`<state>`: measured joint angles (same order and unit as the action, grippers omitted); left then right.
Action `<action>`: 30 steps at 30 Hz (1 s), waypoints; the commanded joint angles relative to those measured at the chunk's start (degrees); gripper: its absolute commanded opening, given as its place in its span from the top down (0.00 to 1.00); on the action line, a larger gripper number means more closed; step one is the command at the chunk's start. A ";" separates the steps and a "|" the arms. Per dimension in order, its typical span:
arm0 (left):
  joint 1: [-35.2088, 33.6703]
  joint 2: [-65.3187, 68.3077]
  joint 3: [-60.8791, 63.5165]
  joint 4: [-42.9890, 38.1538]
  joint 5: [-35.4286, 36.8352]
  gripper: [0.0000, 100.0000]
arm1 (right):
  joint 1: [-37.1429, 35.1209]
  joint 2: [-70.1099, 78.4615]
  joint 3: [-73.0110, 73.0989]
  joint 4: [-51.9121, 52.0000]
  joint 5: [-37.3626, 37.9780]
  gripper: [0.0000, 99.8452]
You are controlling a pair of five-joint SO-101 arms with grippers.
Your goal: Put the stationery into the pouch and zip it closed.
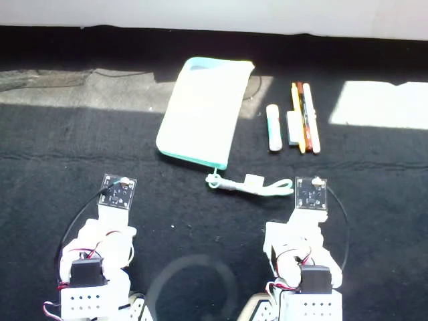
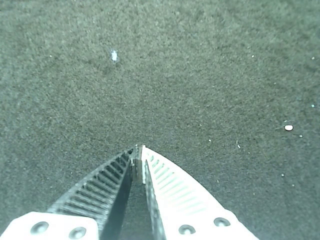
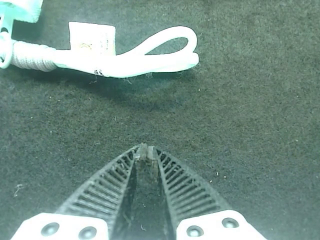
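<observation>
We judged the task to stand at its opening step, for every piece of stationery lay outside the pouch (image 1: 204, 110). That pouch, pale with a teal edge, lay flat and slightly askew at the far middle of the dark surface (image 1: 67, 167). Its looped strap (image 3: 125, 55) trailed from the near corner toward the right arm. On the robot's right of the pouch, near it but apart, the stationery lay in a tidy row: a white stick (image 1: 273, 127), a small pale block (image 1: 293, 128) and three slim pens (image 1: 304, 117) packed side by side. The left tool (image 2: 138, 150) hung over bare surface with its fingertips pressed together and nothing between them. The right tool (image 3: 145, 149) was likewise closed and empty, with the strap's loop just ahead of it and not touching. As to the container, we saw nothing inside the pouch; its interior was hidden, and we could not tell whether the zip stood open or shut. In our judgement the next move called for a tool to spread its fingers and go forward, either to the zip end to open or steady the mouth, or to the row of stationery. The right arm sat nearer that row. The pens, lying against one another, would likely need a narrow, well-centred pinch to lift one alone, while the left arm seemed better placed to hold the pouch.
</observation>
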<state>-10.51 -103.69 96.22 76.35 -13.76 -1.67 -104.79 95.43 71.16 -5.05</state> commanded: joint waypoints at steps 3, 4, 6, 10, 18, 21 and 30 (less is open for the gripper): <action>0.57 -0.22 0.92 0.44 0.26 0.99 | -9.19 -0.31 7.87 0.31 -0.53 0.99; 0.48 -0.22 0.92 0.44 0.26 0.99 | -11.38 -0.31 7.87 0.31 -0.53 0.99; 0.48 -0.48 0.84 -0.79 0.26 0.99 | -14.55 -0.31 7.87 0.31 -0.53 0.99; -1.36 -0.48 0.40 -8.62 0.26 0.99 | -15.52 -0.40 6.46 -3.21 1.58 0.97; -8.04 -0.22 0.92 -15.47 0.26 0.81 | -15.52 -0.40 0.84 -5.14 18.99 0.72; -13.41 -0.22 0.92 -13.98 0.26 0.69 | -15.69 -0.40 -3.74 -3.30 25.23 0.73; -18.77 -0.13 0.92 -13.45 0.35 0.65 | -14.20 -0.31 -18.77 -14.20 43.34 0.85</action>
<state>-28.44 -103.69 96.22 62.64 -13.76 -16.44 -104.79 82.33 63.08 31.69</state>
